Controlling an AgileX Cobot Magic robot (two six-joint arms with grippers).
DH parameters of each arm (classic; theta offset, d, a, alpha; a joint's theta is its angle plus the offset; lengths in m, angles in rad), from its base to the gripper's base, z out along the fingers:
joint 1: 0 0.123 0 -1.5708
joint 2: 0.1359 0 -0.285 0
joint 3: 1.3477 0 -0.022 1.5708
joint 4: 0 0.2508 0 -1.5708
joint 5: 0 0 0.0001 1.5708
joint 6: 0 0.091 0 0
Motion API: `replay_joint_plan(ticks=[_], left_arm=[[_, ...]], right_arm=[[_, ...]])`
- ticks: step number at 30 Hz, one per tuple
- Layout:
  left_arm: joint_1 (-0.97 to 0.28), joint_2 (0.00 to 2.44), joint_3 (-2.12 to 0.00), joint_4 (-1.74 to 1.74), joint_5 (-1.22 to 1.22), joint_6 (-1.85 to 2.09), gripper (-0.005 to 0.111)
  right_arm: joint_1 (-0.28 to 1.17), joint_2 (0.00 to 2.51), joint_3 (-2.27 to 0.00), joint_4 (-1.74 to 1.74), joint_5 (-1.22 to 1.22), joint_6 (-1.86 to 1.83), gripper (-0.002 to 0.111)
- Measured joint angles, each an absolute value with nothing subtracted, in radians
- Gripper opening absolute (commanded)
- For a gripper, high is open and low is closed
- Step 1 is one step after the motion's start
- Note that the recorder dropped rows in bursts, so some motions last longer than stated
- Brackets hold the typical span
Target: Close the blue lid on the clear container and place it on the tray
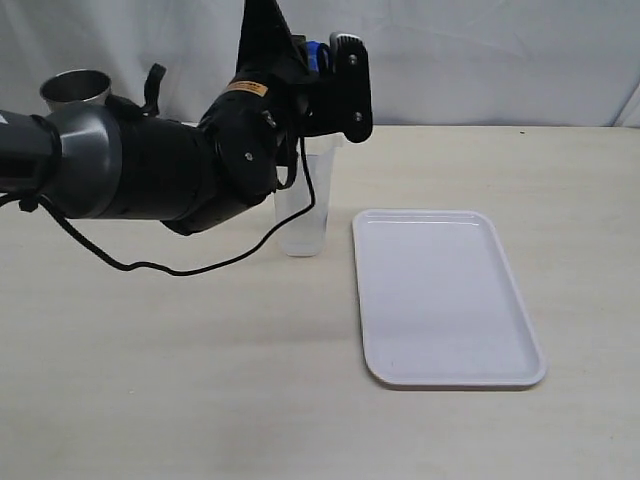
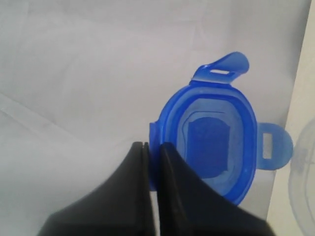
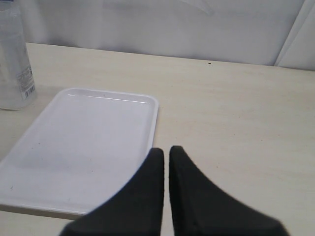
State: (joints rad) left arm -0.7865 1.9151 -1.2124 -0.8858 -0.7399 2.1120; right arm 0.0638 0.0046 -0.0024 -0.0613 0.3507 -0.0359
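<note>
Hanging in the air a little above the container [image 1: 302,215], the lid [image 2: 211,140] is pinched by its edge between the nearly closed jaws of the left gripper [image 2: 152,147]; its hollow underside is turned toward the wrist camera and two flaps are seen folded outward. The container is stood upright and uncovered on the table [image 1: 300,420], just beside a far corner of the tray [image 1: 445,300] and not on it. The right gripper [image 3: 166,150] is held pressed together with nothing in it, in the air well away from the tray.
</note>
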Motion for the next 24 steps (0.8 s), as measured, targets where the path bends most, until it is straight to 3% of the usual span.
replay_joint_plan(ticks=[24], left_arm=[[-0.802,1.915,-1.212,-0.905,-0.787,2.112,0.0]], right_arm=[[0.064,0.005,-0.002,-0.061,0.351,-0.036,0.005]])
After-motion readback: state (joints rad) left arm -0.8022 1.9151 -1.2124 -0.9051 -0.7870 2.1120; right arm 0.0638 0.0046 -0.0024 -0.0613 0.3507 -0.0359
